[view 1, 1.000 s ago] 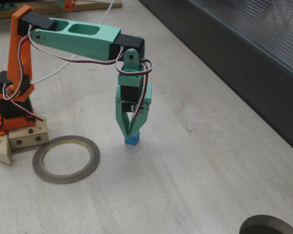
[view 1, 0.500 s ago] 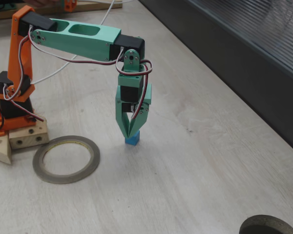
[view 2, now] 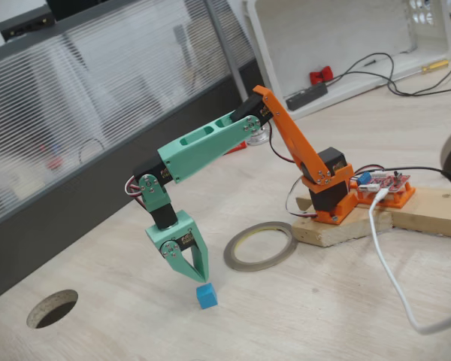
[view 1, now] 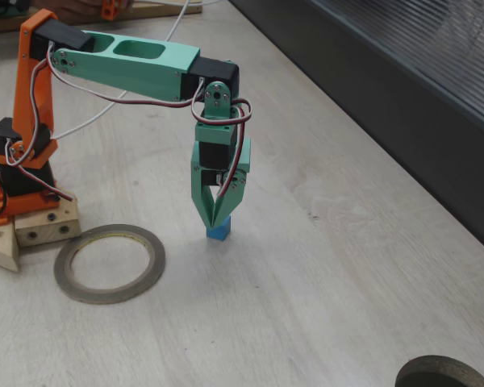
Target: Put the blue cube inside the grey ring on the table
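The blue cube (view 1: 219, 231) (view 2: 206, 295) rests on the pale wood table (view 1: 323, 274) (view 2: 316, 323). My green gripper (view 1: 218, 221) (view 2: 198, 276) points straight down, and its fingers meet at the tips with nothing between them. The tips hover just above the cube's top; in a fixed view a small gap shows between the tips and the cube. The grey ring (view 1: 155, 262) (view 2: 234, 259) lies flat on the table between the cube and the arm's base, about a ring's width from the cube.
The orange arm base sits on wooden blocks (view 1: 34, 228) (view 2: 338, 226). A dark round opening (view 1: 444, 374) (view 2: 52, 308) lies in the table beyond the cube. A dark ribbed wall panel (view 1: 403, 89) runs along one side. A white cable (view 2: 391, 278) trails by the base.
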